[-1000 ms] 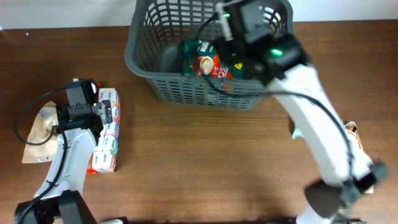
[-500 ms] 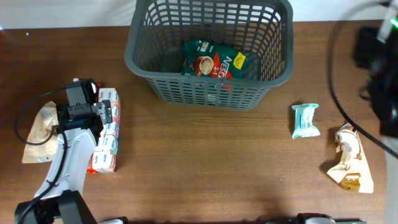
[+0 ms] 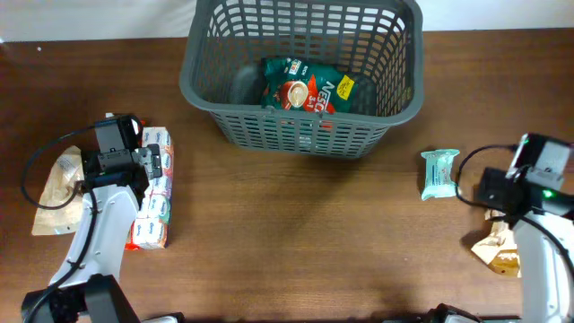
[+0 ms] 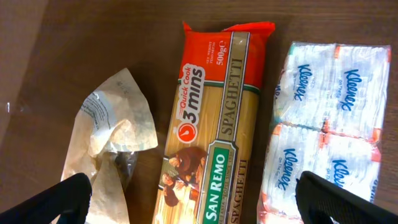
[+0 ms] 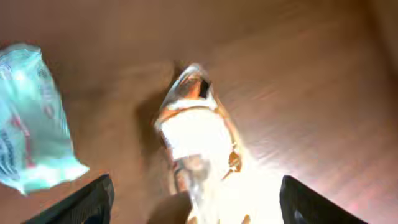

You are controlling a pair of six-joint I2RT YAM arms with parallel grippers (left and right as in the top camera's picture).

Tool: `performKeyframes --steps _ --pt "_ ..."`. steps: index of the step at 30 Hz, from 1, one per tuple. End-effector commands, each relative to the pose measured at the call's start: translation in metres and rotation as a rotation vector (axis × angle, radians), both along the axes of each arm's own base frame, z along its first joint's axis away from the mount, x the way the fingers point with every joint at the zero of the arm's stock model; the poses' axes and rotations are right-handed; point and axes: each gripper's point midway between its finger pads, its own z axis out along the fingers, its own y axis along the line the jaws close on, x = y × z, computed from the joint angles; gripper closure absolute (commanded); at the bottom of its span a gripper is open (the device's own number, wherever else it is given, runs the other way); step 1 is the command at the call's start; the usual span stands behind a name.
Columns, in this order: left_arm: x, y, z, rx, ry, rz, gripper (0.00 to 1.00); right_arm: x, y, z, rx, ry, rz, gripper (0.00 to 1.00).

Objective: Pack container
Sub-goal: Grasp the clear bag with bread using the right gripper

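Note:
The dark grey basket (image 3: 300,135) stands at the back centre with a green and red coffee packet (image 3: 303,86) inside. My left gripper (image 4: 199,202) is open above a spaghetti packet (image 4: 214,124), with a tissue pack (image 4: 326,124) to its right and a crumpled tan packet (image 4: 106,134) to its left. In the overhead view the left arm (image 3: 112,161) covers the spaghetti; the tissue pack (image 3: 154,188) and tan packet (image 3: 54,188) show. My right gripper (image 5: 196,199) is open above a crumpled tan packet (image 5: 196,137), which also shows in the overhead view (image 3: 498,251).
A small mint-green packet (image 3: 439,172) lies on the brown table left of my right arm (image 3: 529,179). It shows at the left of the right wrist view (image 5: 31,118). The table's far edge runs behind the basket.
My right arm has swung away from the basket, out to the right, and come down over the tan packet at the right. The coffee packet stays in the basket. The left arm has not moved.

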Motion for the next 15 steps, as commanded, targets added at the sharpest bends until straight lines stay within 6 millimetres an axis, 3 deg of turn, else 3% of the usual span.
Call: performKeyframes --steps 1,11,15 --pt "0.000 0.003 0.008 0.017 -0.011 0.001 0.01 -0.004 -0.003 -0.014 0.008 0.037 -0.016 0.17" --pt "0.000 0.003 0.008 0.017 -0.011 0.001 0.01 -0.018 -0.015 -0.078 0.056 0.259 -0.061 0.18" --pt "0.000 0.003 0.008 0.017 -0.011 0.001 0.01 -0.017 -0.026 -0.090 0.061 0.262 -0.091 0.17"
